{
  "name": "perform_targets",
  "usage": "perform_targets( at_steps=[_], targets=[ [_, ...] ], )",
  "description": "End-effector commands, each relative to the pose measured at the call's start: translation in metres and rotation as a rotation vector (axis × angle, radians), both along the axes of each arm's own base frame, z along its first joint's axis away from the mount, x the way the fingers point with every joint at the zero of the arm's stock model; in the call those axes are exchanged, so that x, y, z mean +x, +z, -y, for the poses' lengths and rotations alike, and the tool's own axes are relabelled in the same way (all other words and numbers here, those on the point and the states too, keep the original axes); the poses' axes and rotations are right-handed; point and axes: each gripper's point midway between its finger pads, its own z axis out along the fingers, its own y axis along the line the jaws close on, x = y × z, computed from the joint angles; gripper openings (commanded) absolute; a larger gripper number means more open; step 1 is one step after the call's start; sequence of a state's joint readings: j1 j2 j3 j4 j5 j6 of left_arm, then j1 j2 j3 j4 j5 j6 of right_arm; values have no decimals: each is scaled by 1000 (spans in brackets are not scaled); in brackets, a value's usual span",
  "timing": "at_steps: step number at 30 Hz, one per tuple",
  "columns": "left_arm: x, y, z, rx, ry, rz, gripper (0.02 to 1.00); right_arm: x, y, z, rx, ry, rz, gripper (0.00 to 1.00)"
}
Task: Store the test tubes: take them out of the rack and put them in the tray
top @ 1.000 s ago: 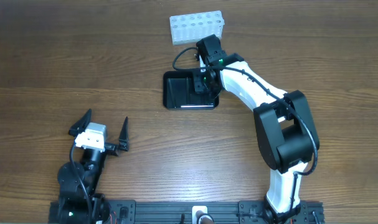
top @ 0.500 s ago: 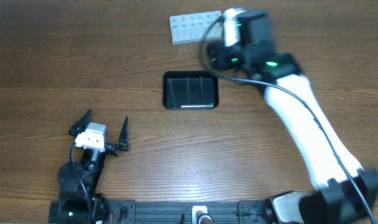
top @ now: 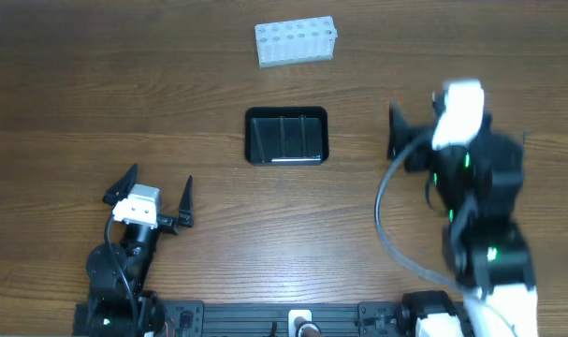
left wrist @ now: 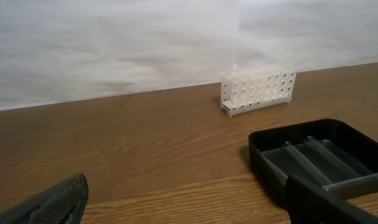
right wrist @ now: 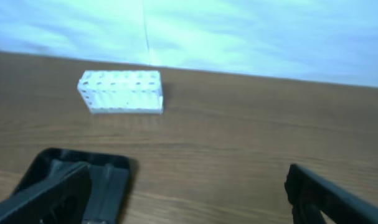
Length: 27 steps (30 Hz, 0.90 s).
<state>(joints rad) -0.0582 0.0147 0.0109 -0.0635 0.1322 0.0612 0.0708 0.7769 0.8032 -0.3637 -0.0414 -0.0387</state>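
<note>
The white test tube rack (top: 296, 43) stands at the far middle of the table, its holes looking empty. In front of it lies the black tray (top: 255, 150) with clear test tubes (left wrist: 308, 163) lying in it. My right gripper (top: 458, 139) hangs open and holds nothing, well to the right of the tray. In the right wrist view the right gripper (right wrist: 189, 205) faces the rack (right wrist: 121, 91) and the tray (right wrist: 42, 168) from a distance. My left gripper (top: 159, 180) stands open and holds nothing at the near left, looking toward the rack (left wrist: 258, 90) and the tray (left wrist: 263, 140).
The bare wooden table (top: 96, 84) stretches around the rack and tray. A pale wall (left wrist: 114, 43) rises behind the table's far edge.
My right arm has drawn back from over the tray, past the rack, to the right side of the table. The left arm has stayed still.
</note>
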Motion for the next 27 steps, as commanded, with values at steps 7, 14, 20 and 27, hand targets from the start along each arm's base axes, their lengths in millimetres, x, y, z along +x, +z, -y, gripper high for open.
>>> perform_targets(
  at_steps=[7, 14, 20, 27],
  targets=[
    [0, -1, 1, 12, -7, 4, 998, -46, -60, 12, -32, -37, 219, 991],
    [0, -1, 1, 12, -7, 4, 998, -64, -89, 13, -22, -42, 332, 991],
    [0, -1, 1, 12, -7, 4, 1000, -62, -131, 20, -45, -86, 219, 993],
    [0, -1, 1, 12, -7, 4, 1000, -62, -131, 20, -38, -89, 218, 991]
  ],
)
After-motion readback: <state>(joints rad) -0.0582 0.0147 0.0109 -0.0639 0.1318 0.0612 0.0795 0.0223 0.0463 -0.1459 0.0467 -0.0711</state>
